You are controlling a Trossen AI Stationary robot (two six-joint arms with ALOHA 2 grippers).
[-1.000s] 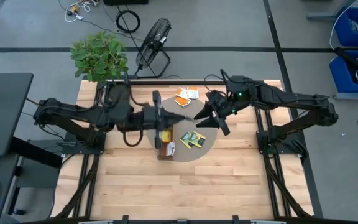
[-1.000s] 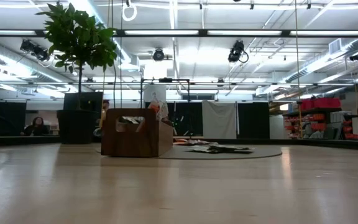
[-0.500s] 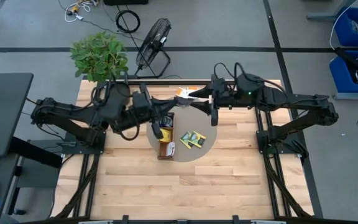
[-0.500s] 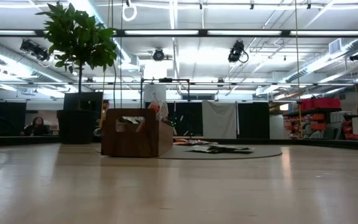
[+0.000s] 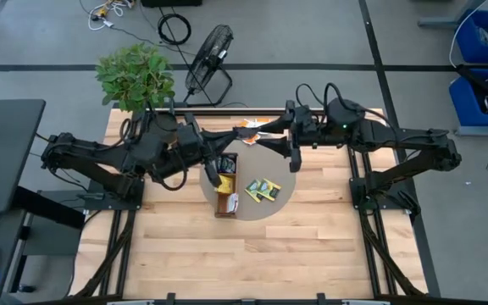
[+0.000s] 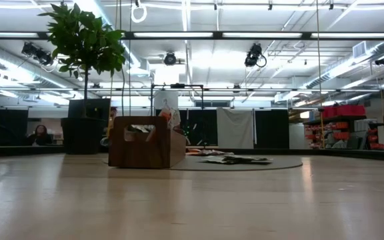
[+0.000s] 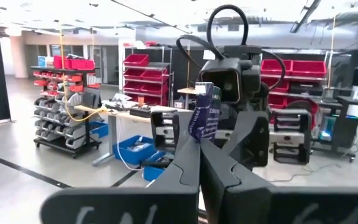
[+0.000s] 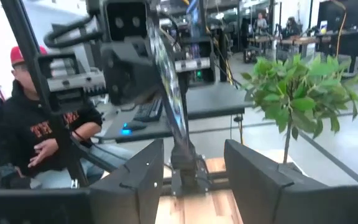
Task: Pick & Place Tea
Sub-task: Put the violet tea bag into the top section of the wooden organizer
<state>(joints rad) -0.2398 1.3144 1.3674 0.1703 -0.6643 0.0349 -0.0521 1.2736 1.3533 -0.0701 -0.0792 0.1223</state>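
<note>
L pincer (image 7: 199, 140) is clamped on a dark blue flat tea sachet (image 7: 204, 115), held up mid-air facing the R pincer (image 5: 265, 138), whose fingers stand apart w/ nothing between. Both arms are raised over the counter's (image 5: 227, 254) far edge. Part done, judged: some sachets sit in the long brown wooden tray (image 5: 225, 191); yellow-green ones (image 5: 263, 190) and orange-white ones (image 5: 251, 124) are left on the round grey mat (image 5: 283, 196).

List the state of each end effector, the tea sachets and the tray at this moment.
left end effector: shut on dark blue sachet, held up in the air.
right end effector: open, fingers just short of that sachet, not gripping.
yellow-green sachets: lying loose on round mat.
wooden tray: upright, holding a few sachets.
</note>
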